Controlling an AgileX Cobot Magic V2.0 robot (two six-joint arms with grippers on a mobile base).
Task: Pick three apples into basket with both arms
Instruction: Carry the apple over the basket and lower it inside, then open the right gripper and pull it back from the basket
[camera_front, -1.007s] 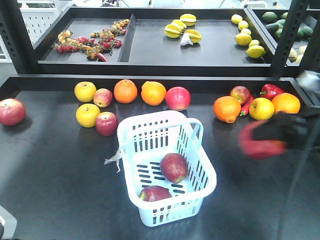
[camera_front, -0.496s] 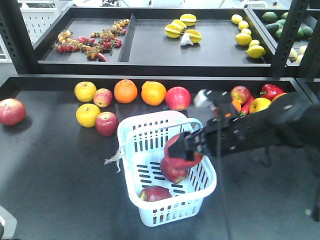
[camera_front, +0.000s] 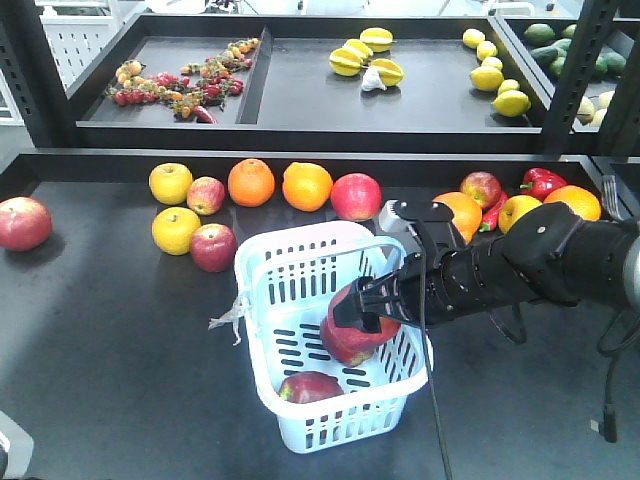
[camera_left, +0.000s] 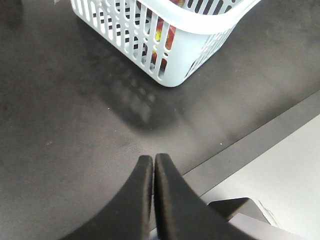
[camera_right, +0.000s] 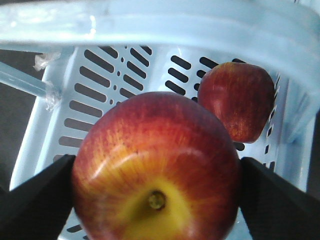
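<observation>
The left gripper (camera_left: 153, 162), jaws pressed together on nothing, hangs over the dark table (camera_front: 110, 340) near the basket (camera_front: 300, 262). The basket's long axis runs from far-left to near-right. Two apples (camera_front: 310, 387) lie inside. The right gripper (camera_front: 368, 306) clamps a third apple (camera_right: 157, 170) above them, stem toward the wrist camera.
</observation>
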